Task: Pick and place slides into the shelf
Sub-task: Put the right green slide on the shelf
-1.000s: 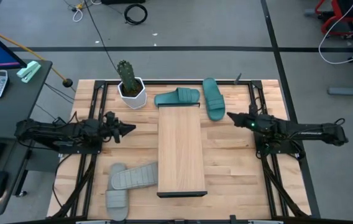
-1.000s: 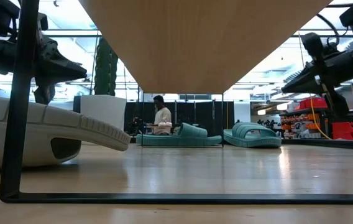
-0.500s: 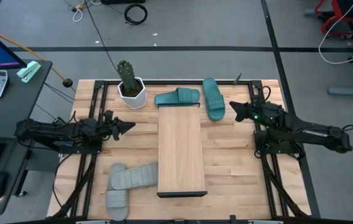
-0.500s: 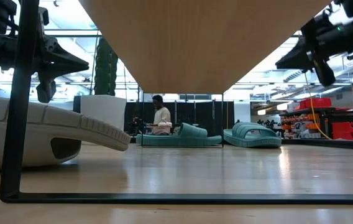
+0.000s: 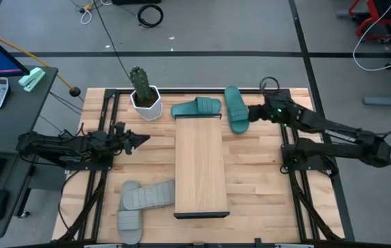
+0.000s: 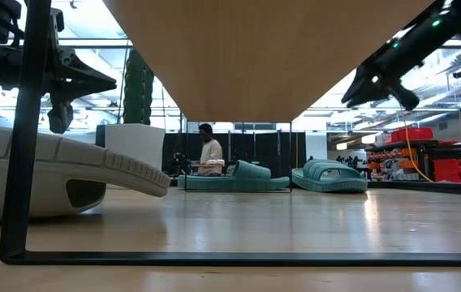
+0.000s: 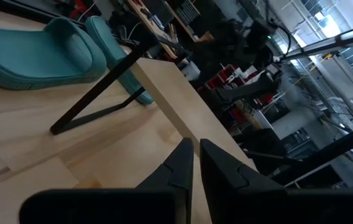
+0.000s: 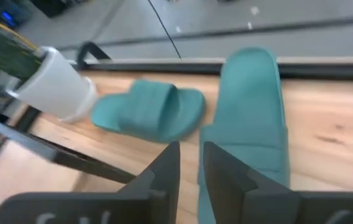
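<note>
The shelf (image 5: 199, 165) stands in the middle of the table on thin black legs (image 6: 24, 130). Two teal slides (image 5: 197, 109) (image 5: 235, 108) lie sole-down on the table just past its far end. Two grey slides (image 5: 149, 195) (image 5: 129, 220) lie near its near left corner. My right gripper (image 5: 252, 114) hangs above the table beside the right-hand teal slide (image 8: 251, 118), tipped down toward it, with a narrow gap between its fingers (image 8: 192, 152). My left gripper (image 5: 144, 140) is shut (image 7: 196, 149) and level, left of the shelf.
A cactus in a white pot (image 5: 144, 98) stands at the far left, close to the left teal slide. Black frame rails (image 5: 102, 179) run along both sides of the table. A person (image 6: 211, 152) stands far off in the room.
My right gripper has risen and swung toward the table's far edge and the right-hand teal slide, tipping its fingers downward. The slides and the shelf have stayed where they were.
</note>
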Robot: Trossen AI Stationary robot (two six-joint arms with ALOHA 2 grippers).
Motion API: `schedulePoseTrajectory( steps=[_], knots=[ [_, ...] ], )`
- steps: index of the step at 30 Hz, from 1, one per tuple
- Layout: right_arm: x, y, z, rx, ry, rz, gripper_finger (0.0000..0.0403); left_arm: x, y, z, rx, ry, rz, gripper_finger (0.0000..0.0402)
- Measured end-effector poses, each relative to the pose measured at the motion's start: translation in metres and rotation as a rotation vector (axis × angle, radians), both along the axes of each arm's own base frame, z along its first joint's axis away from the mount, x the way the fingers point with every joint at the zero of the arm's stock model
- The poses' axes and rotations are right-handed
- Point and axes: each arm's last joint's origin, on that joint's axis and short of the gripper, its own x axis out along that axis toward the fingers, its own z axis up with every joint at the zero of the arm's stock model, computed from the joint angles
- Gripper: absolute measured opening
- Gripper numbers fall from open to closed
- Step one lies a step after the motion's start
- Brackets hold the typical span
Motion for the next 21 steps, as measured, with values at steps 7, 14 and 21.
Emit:
schedulePoseTrajectory(
  steps=[7,14,21],
  knots=[
    [0.020,-0.024,-0.005,0.085,0.069,0.062,0.0073,0.000,0.000,0.000,0.000,-0.001,0.000,0.0026],
    [0.051,-0.040,0.035,0.019,0.156,0.246,0.0048,0.000,0.000,0.000,0.000,-0.001,0.000,0.0035],
    [0.075,-0.056,0.050,0.119,0.436,0.327,0.0013,0.000,0.000,0.000,0.000,-0.002,0.000,0.0030]
  ],
)
